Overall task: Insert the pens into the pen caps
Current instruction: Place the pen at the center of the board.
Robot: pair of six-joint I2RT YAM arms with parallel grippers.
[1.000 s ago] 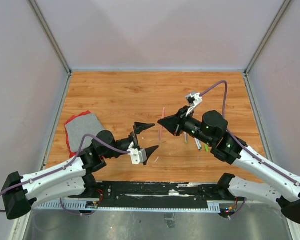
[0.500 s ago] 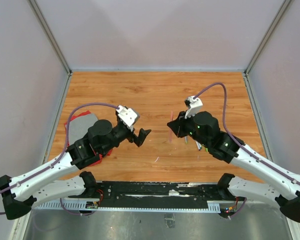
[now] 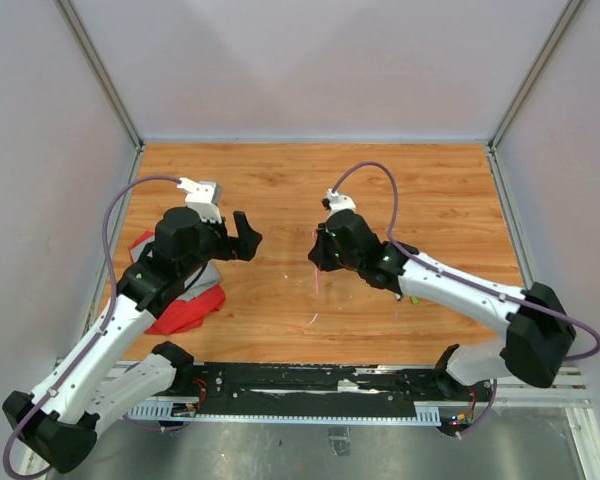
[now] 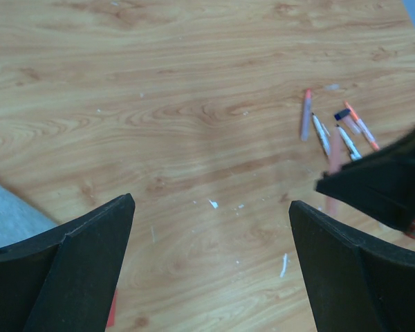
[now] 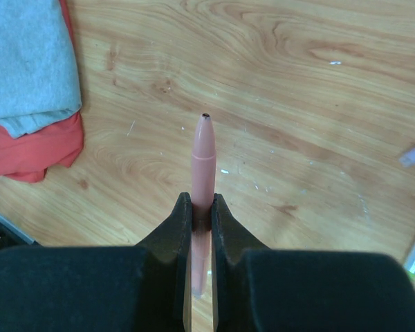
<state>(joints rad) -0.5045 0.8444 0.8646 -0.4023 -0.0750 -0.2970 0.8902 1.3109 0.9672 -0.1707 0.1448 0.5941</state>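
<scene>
Right pincer (image 5: 201, 202) clamped on pink pen (image 5: 203, 155), tip out over mid worktop (image 5: 318, 83). Left pincer (image 4: 211, 202) gapes wide, holds nothing; a stretch of wood lies between us. Loose pens (image 4: 335, 131) lie right of it, blurred, partly behind my right arm; caps unreadable. Grey cloth (image 5: 24, 55) on red cloth (image 5: 34, 152) near left edge, cut off.

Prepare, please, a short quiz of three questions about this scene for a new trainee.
1. True or false: the left gripper holds a pen.
2. Which colour is the pen clamped in the right gripper? A) green B) pink C) blue
3. Fill in: the grey cloth lies on a ___ cloth.

Key: 1 false, it is open and holds nothing; 2 B; 3 red cloth.
</scene>
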